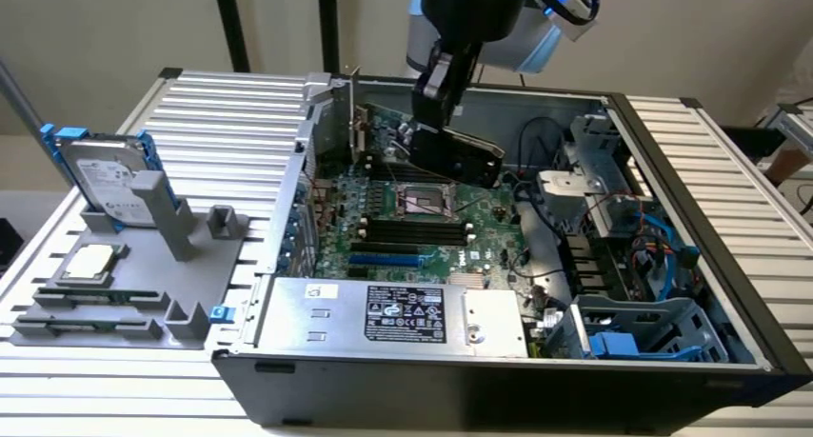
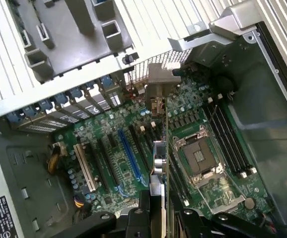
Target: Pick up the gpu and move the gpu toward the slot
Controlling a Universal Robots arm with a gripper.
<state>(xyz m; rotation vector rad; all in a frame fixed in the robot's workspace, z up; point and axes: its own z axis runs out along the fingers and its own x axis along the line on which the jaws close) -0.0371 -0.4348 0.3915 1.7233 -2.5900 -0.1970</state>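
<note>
Inside the open case (image 1: 508, 394), above the motherboard (image 1: 439, 237), we're holding the gpu (image 1: 454, 156) aloft, jaws of the gripper (image 2: 159, 213) clenched on it, pick-up looking done, and we're judging it needs aligning edge-down over the slot (image 2: 128, 158) just beside it.

Exterior view: camera raised beyond the counter's (image 1: 216, 104) near edge, angled down over the open computer case (image 1: 508, 399) from middling distance, whole case in frame. Wrist view: camera close above the motherboard (image 2: 91, 131), facing steeply down along the edge-on gpu (image 2: 158, 153). Both views share the motherboard, its CPU socket (image 2: 200, 158) and the blue slot (image 2: 127, 158).
</note>
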